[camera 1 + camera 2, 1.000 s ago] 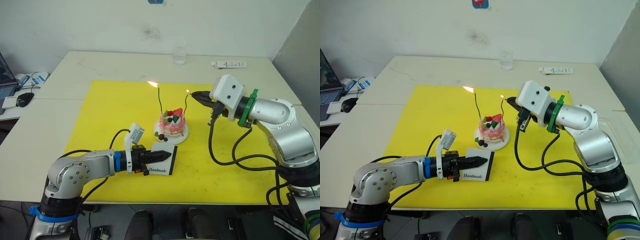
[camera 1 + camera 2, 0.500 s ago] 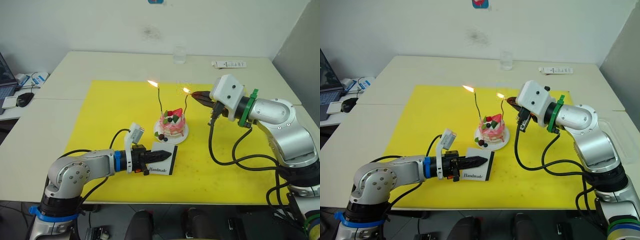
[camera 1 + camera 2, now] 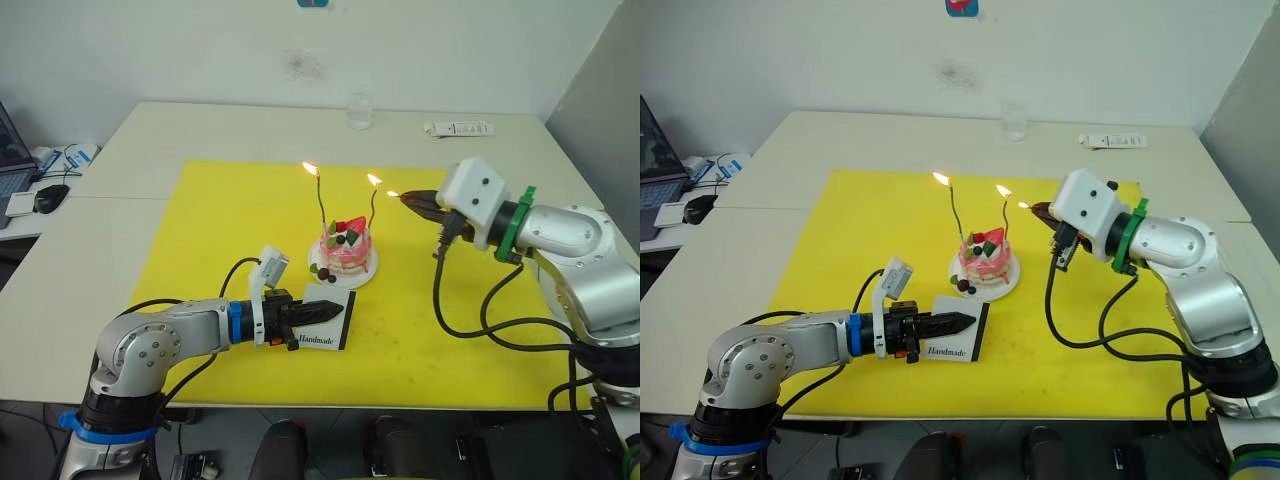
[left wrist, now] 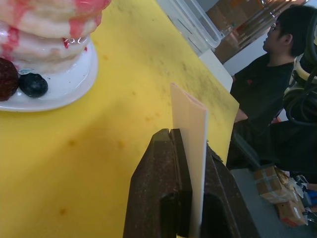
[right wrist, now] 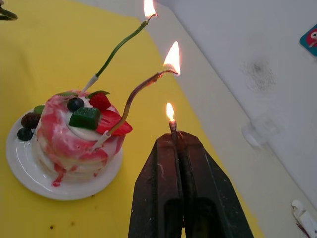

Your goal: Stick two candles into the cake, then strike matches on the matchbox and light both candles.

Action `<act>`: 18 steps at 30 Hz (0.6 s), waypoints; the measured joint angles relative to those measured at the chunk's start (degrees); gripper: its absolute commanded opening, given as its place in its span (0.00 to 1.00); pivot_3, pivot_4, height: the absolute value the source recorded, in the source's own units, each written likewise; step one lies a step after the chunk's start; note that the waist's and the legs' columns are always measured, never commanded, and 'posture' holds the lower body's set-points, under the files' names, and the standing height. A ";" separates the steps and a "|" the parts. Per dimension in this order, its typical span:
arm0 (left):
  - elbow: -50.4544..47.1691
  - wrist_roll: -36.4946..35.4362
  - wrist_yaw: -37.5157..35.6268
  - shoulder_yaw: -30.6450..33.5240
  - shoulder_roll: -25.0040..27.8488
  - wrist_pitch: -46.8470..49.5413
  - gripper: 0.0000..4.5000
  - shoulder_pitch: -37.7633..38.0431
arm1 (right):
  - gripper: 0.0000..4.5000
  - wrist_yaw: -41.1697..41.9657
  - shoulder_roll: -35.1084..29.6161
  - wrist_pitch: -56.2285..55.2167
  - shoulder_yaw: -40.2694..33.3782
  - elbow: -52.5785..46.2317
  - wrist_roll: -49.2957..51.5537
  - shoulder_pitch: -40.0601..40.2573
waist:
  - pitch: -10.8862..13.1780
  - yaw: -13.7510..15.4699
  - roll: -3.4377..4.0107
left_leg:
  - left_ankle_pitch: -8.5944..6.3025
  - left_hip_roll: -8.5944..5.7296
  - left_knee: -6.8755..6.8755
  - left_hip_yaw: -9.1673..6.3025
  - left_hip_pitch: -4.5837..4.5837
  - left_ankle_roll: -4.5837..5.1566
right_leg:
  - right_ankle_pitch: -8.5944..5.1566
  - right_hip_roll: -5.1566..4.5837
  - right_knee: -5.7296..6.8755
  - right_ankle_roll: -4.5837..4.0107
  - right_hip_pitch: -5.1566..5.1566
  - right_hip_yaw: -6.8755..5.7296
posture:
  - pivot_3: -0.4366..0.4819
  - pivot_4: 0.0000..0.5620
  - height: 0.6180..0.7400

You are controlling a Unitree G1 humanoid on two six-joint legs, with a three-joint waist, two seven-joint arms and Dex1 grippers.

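Right gripper (image 5: 173, 136) clamps a burning match (image 5: 172, 125) beside the cake (image 3: 345, 249) | both candles (image 3: 372, 203) are lit | left gripper (image 3: 335, 311) grips the matchbox (image 3: 327, 321) | next: extinguish the match.

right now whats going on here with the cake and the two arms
A robot is lighting a cake on a yellow mat. Both candles standing in it are burning. The right gripper has its jaws shut on a match that is alight, held beside the cake and apart from the nearer candle's flame. The left gripper is clamped on the matchbox, holding it on edge on the mat in front of the cake's plate.
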 measured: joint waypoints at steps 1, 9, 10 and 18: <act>-0.01 -0.06 0.00 -0.07 -0.30 0.04 0.00 0.01 | 0.00 -0.05 -0.72 1.17 -1.52 -0.93 0.40 1.58 | 0.00 0.04 0.00 | 0.00 0.00 0.00 0.00 0.00 0.00 | 0.00 0.00 0.00 0.00 0.00 0.00 | 0.48 0.27 1.00; -0.23 -0.60 0.15 -0.69 -2.23 0.64 0.00 0.36 | 0.00 -4.38 -2.99 6.89 -18.52 -1.11 1.97 16.89 | 0.00 0.19 0.00 | 0.00 -0.05 0.02 0.03 -0.01 0.00 | 0.00 -0.03 -0.02 0.01 0.03 0.02 | 0.48 0.27 1.00; -0.25 -0.90 0.21 -0.82 -2.63 0.69 0.00 0.38 | 0.00 -5.47 -2.95 7.20 -20.70 0.17 1.68 18.55 | 0.00 0.19 0.00 | 0.00 -0.05 0.03 0.03 -0.01 0.00 | 0.00 -0.02 -0.02 0.01 0.03 0.02 | 0.48 0.27 1.00; -0.53 -1.17 1.29 -1.09 -3.94 0.76 0.00 0.89 | 0.00 -12.68 -3.56 7.67 -30.62 11.34 -2.09 24.70 | -0.01 -0.08 0.02 | 0.00 -0.07 0.02 0.04 0.05 0.00 | 0.00 0.08 0.02 0.00 0.03 0.09 | 0.48 0.27 1.00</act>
